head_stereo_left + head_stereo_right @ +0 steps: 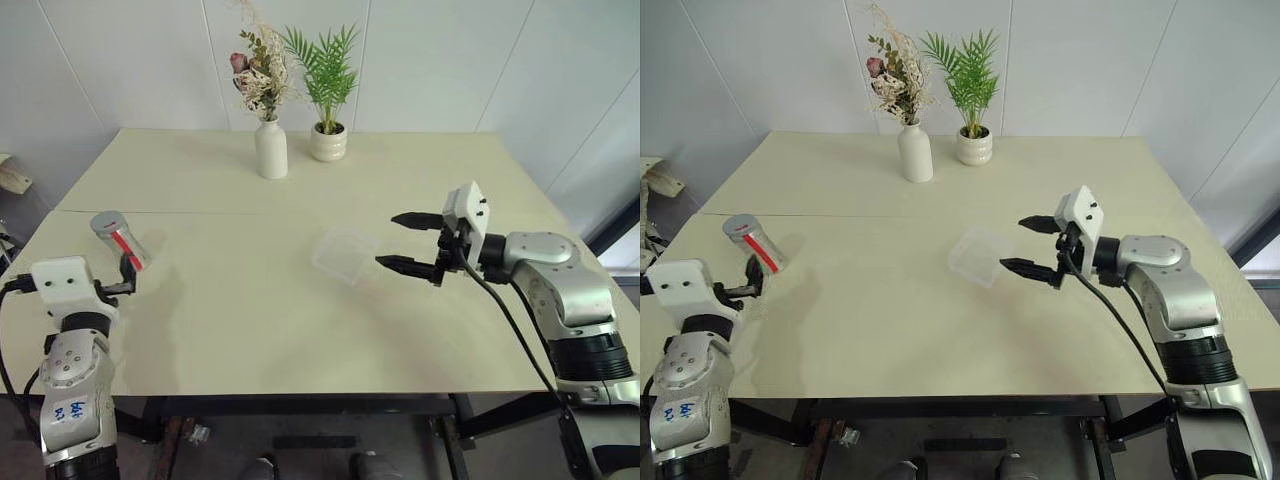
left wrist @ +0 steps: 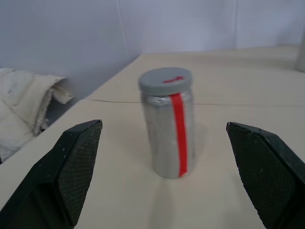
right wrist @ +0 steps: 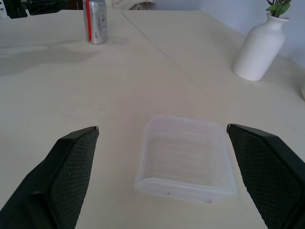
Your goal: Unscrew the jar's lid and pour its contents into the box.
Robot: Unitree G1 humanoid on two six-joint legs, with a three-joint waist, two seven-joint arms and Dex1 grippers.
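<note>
Jar [image 2: 168, 125]: silvery, red stripe, grey lid [image 2: 165, 80] on; both end effectors wide open, empty.

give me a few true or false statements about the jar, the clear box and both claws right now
1. The grey round lid sits on the silvery cylindrical jar with a red stripe. True.
2. The left claw is shut on the jar. False: open, jar ahead, untouched.
3. The shallow clear plastic box lies just ahead of the open right claw. True.
4. The jar stands inside the box. False: it stands apart on the cream table.
</note>
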